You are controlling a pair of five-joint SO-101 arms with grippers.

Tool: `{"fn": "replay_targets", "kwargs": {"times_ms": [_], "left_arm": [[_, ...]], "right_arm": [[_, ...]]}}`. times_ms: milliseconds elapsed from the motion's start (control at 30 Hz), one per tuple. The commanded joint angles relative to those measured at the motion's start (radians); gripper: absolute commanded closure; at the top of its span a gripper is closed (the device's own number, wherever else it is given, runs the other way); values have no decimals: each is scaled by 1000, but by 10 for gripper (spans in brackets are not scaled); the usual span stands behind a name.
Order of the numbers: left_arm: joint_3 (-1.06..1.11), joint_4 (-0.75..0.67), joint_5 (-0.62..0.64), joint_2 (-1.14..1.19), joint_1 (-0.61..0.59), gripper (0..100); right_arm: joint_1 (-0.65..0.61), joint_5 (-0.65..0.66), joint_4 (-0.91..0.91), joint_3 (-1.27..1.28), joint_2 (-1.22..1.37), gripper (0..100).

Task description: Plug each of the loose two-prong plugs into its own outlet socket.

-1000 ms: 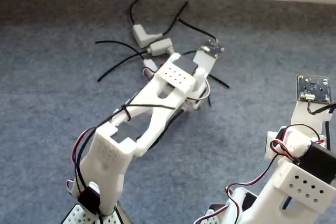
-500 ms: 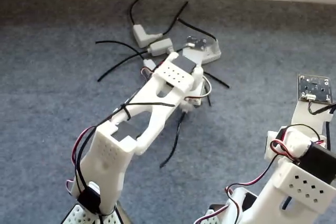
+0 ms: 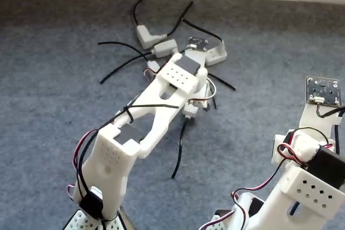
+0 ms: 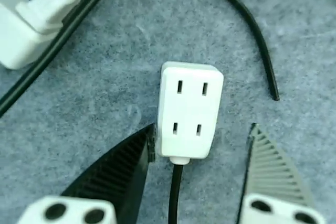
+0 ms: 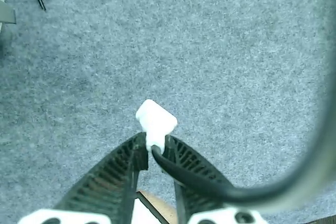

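A white outlet block [image 4: 190, 116] with two pairs of slots lies face up on the grey carpet, its black cord running toward the front beside my left arm. My left gripper [image 4: 203, 128] is open around the cord end of the block, the black finger [image 4: 126, 171] touching its corner and the pale finger [image 4: 268, 171] apart from it. From above, the block [image 3: 216, 55] lies just past the left arm's wrist. My right gripper [image 5: 156, 145] is shut on a small white plug [image 5: 156, 119] with a black cord, held above bare carpet. Two white plugs [image 3: 144, 35] [image 3: 164, 47] lie beyond the left arm.
A smaller white plug [image 3: 153, 67] lies beside the left arm. Loose black cords [image 3: 116, 57] fan out over the carpet at the back. A white plug body [image 4: 31, 24] and a cord end [image 4: 262, 51] lie near the outlet block. The right arm [image 3: 307, 171] stands at the front right.
The left arm's wrist turned in place, uncovering the outlet block. The block's black cord slid out from under the arm toward the front. The right arm stayed still.
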Motion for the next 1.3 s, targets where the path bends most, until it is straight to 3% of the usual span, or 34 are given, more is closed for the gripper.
{"fn": "replay_targets", "kwargs": {"times_ms": [0,200,567,700,833,1100,1267], "left_arm": [[-50,25,-37,-24,24,687],[-214,153,-83,-122,-53,687],[-257,184,-77,-133,-481,688],[-260,115,-77,-67,-550,688],[-257,31,-77,-21,-598,688],[-262,-172,-28,150,-653,740],[-262,-193,-3,153,-654,771]], "right_arm": [[2,-11,36,-5,-15,986],[-33,-52,33,-5,-15,986],[-487,-258,-127,28,-4,985],[-639,-311,-275,124,24,985],[-719,-367,-380,130,219,985],[-805,-496,-418,-249,664,988],[-869,-417,-348,-401,837,988]]}}
